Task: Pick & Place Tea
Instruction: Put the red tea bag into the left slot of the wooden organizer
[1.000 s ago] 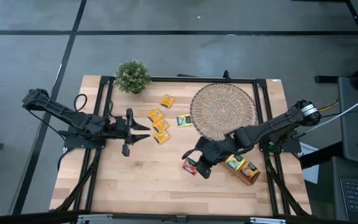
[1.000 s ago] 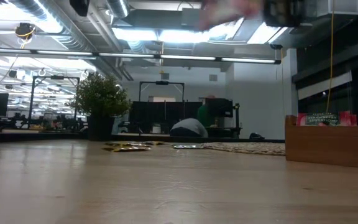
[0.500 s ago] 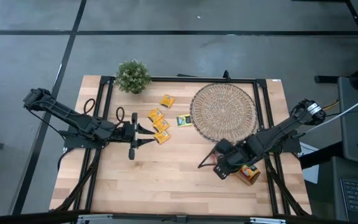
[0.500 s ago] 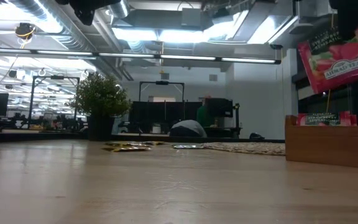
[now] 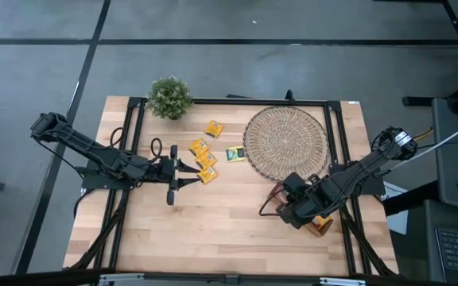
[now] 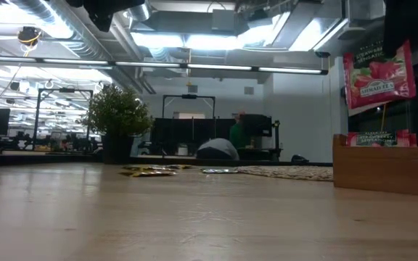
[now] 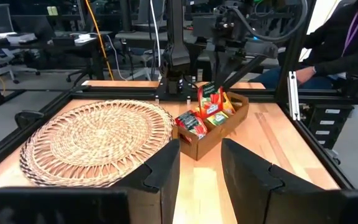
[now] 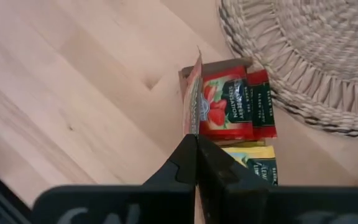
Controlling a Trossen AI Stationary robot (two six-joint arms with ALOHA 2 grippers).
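Wooden table (image 5: 205, 222): right pincer (image 8: 196, 140) pinching red sachet (image 8: 194, 99) edgewise above tray (image 7: 211, 127). Light, flimsy, slippery; best nipped at rim. Left pincer (image 5: 183, 172) spread, idle.

A wooden tray (image 5: 320, 223) sits just right of the woven mat's (image 5: 286, 142) near edge. Loose sachets (image 5: 206, 160) lie left of the mat, a plant (image 5: 170, 97) behind them.

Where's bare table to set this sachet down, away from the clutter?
Bare wood runs along the near edge of the table, between the two arms. The woven mat is bare too. Crowded: the loose sachets by the left gripper, and the wooden tray under the right gripper.
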